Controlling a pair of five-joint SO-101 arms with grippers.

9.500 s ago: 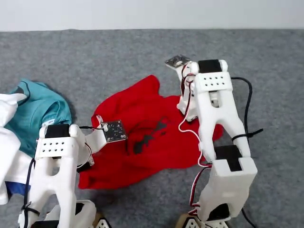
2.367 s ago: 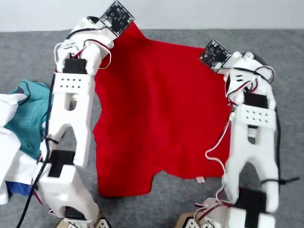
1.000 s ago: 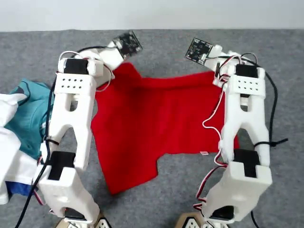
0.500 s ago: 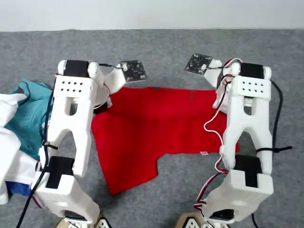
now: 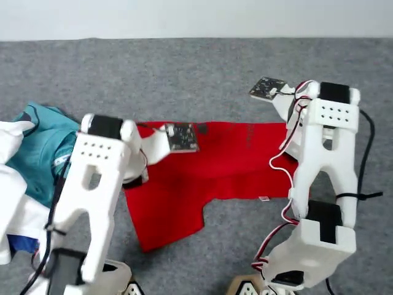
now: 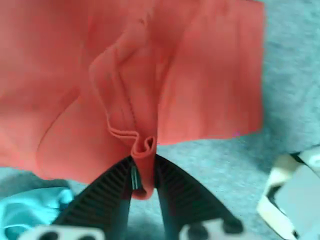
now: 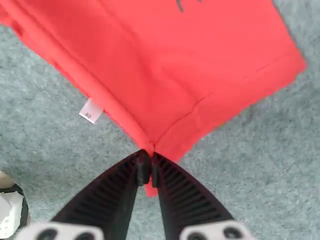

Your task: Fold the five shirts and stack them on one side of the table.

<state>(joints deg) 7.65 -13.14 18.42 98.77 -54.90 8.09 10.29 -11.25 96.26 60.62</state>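
Red shirt (image 5: 233, 163) mid-table (image 5: 184, 74), partly folded. Soft, light, floppy cloth, likely slips unless pinched at hems. Left gripper (image 6: 145, 167) clamped on bunched edge, right gripper (image 7: 148, 159) clamped on corner.

Three shirts are counted: red shirt (image 5: 233, 160), teal shirt (image 5: 46, 144), white shirt (image 5: 12, 196); a blue patch (image 5: 17, 244) is possibly a fourth. Two arms are seen: left arm (image 5: 92, 184), right arm (image 5: 325, 153).
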